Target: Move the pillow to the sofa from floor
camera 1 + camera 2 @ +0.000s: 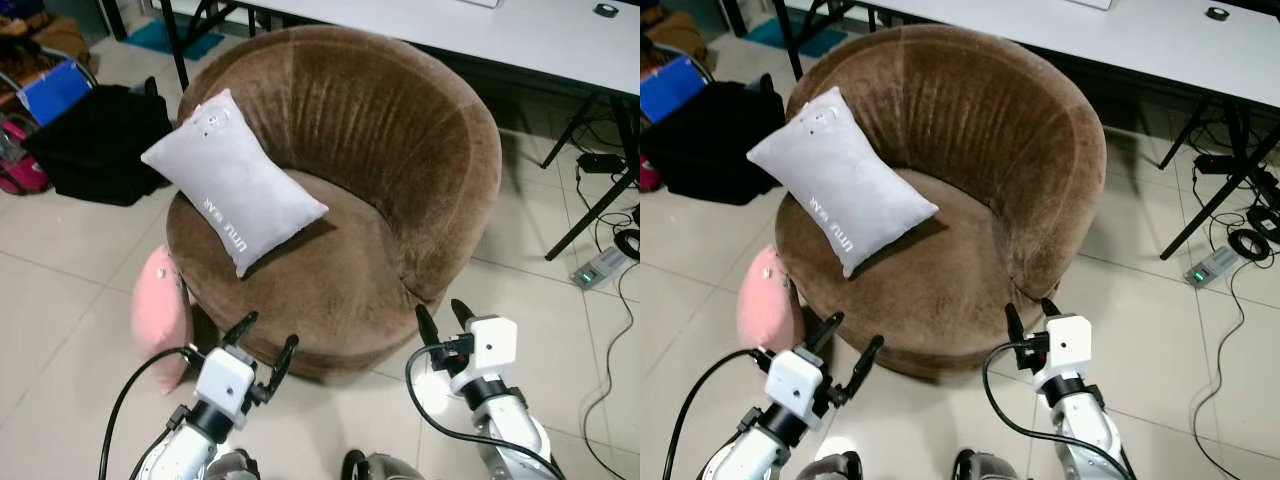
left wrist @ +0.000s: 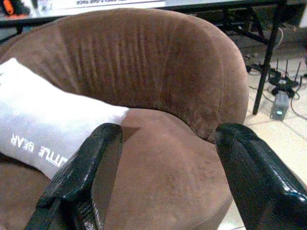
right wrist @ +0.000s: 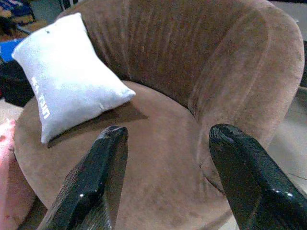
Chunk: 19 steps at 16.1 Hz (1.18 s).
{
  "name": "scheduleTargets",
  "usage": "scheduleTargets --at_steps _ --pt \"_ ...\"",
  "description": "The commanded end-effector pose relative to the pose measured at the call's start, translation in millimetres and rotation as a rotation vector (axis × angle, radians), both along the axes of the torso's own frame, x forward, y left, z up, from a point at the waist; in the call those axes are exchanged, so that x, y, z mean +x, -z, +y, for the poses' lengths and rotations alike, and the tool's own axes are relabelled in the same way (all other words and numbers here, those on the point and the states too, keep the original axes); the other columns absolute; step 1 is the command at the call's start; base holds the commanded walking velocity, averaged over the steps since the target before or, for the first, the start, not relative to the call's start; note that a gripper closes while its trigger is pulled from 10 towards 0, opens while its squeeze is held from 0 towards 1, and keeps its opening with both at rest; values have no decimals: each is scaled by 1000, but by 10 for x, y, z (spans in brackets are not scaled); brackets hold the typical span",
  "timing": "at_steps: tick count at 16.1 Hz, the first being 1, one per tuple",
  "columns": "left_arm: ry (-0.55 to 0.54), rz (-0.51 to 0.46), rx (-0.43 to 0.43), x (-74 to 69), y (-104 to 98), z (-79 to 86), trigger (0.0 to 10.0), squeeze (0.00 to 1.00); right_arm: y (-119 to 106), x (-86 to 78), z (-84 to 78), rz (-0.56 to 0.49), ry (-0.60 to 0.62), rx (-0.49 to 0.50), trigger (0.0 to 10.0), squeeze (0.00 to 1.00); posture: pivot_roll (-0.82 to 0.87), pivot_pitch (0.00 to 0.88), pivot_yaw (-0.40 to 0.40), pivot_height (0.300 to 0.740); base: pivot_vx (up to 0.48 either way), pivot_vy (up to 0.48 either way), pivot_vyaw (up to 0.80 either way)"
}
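My two arms are silver, ringed with black joints near the wrists. Each ends in a white boxy housing — the left gripper (image 1: 262, 342) and the right gripper (image 1: 444, 316) both carry two long black fingers (image 2: 84, 182), tapered toward the tips, their surface finely textured and a little glossy. A black cable loops from behind each white box and runs back down along the arm — thin, smooth, curving wide. Small dark screw holes dot the white housings' faces.
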<state>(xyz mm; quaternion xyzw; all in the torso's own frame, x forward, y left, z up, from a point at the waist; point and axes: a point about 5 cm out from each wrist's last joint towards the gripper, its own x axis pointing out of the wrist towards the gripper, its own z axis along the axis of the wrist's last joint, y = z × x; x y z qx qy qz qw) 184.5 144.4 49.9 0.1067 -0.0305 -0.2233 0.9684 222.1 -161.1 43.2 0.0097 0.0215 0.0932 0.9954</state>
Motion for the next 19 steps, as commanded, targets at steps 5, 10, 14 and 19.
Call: scheduleTargets --at_steps 5,10,14,19 --pt "-65 38 39 -106 155 152 10000 0 -1 108 83 6 -31 -8 10000 0 -47 90 -44 740 0 -182 0" --pt "-88 -9 -25 -3 32 188 10000 0 34 138 115 27 -64 -19 10000 0 -38 81 -56 740 0 -135 0" --pt "-93 -5 -37 -7 22 195 10000 0 48 144 115 37 -69 -21 10000 0 -41 83 -61 740 0 0 0" --pt "-106 4 -56 0 9 173 10000 0 63 148 87 55 -63 -18 10000 0 -43 91 -65 740 0 0 0"
